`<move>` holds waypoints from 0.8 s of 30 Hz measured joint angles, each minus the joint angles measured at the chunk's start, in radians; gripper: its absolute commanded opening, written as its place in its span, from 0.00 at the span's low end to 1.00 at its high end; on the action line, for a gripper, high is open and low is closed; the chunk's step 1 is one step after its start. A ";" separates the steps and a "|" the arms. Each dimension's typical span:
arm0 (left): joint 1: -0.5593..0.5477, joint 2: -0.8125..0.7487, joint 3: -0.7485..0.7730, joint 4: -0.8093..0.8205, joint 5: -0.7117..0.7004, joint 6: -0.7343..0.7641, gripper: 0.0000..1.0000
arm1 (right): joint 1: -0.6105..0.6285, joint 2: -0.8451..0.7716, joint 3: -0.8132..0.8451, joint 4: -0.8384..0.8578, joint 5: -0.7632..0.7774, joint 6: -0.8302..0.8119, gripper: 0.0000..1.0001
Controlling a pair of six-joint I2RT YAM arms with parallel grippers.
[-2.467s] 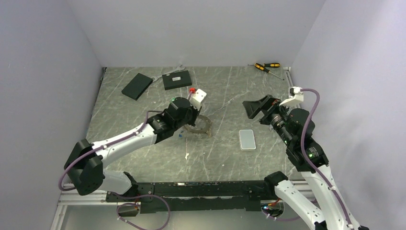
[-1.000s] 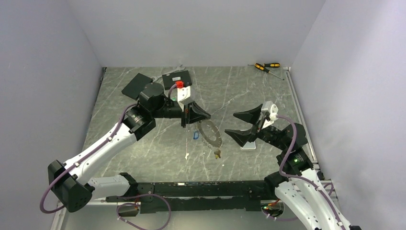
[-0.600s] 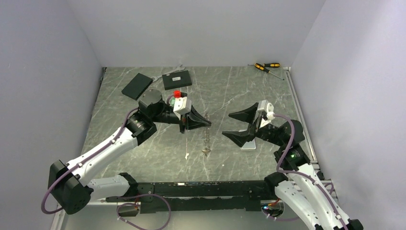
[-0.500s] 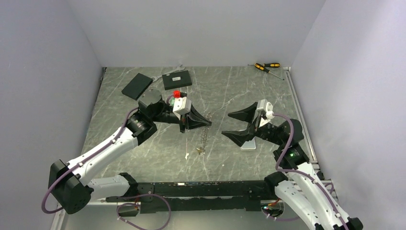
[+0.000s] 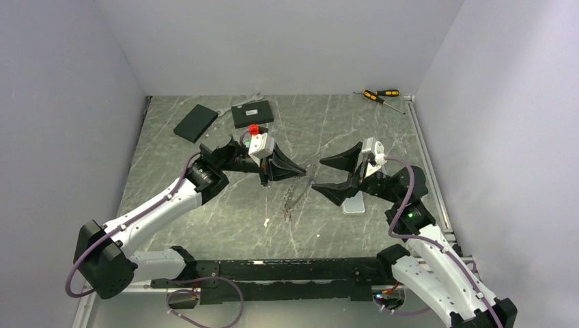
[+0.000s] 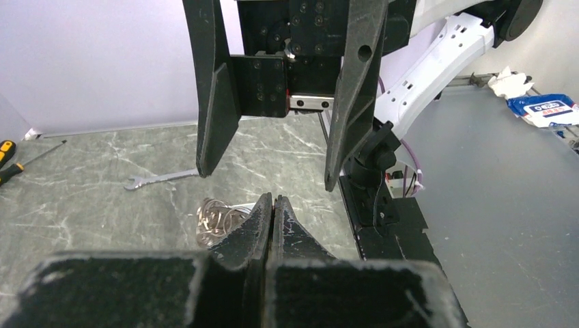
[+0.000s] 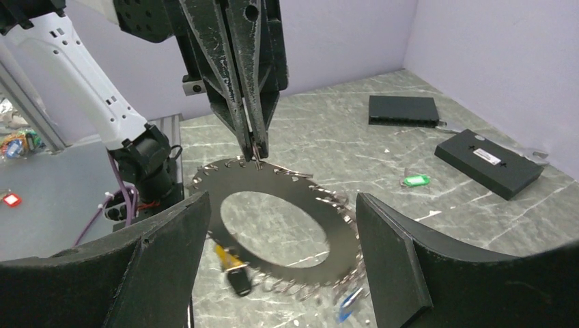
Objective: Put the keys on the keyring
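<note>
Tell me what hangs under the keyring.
Under the keyring, held by the left gripper, hang a yellow-tagged key and a blue-tagged key; anything behind the right gripper's fingers is covered.

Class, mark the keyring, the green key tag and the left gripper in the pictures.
keyring [image 7: 239, 179]: right wrist view, upper band of the ring.
green key tag [image 7: 414, 180]: right wrist view, middle of the tag.
left gripper [image 7: 256, 150]: right wrist view, closed fingertips at the ring's rim.

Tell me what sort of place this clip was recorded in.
Most likely a robotics lab test cell: a marble-patterned tabletop boxed in by plain lilac walls, two arms bolted at its near edge, and props like screwdrivers and black boxes scattered about.
</note>
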State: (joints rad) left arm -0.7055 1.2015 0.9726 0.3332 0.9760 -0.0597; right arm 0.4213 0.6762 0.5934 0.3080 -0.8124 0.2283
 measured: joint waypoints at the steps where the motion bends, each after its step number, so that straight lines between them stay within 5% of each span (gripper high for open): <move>1: -0.002 0.002 0.000 0.014 0.000 -0.011 0.00 | 0.004 0.002 0.000 0.005 0.000 0.000 0.81; 8: -0.006 0.020 -0.003 0.090 -0.004 -0.067 0.00 | 0.037 0.016 0.000 0.026 0.017 0.000 0.81; 10: -0.007 0.023 -0.003 0.100 -0.006 -0.077 0.00 | 0.044 0.018 0.000 0.029 0.023 -0.001 0.14; 11: -0.008 0.025 -0.003 0.103 -0.006 -0.082 0.00 | 0.047 0.019 0.000 0.032 0.025 -0.011 0.09; 17: -0.013 0.033 -0.003 0.117 -0.013 -0.095 0.00 | 0.072 0.035 0.001 0.034 0.034 -0.017 0.01; 24: -0.016 0.035 -0.004 0.130 -0.023 -0.111 0.00 | 0.105 0.047 0.002 0.034 0.050 -0.029 0.07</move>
State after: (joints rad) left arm -0.7216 1.2369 0.9684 0.4629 0.9535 -0.1703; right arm 0.5266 0.7227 0.5957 0.3416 -0.7620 0.1989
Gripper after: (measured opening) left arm 0.014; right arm 0.037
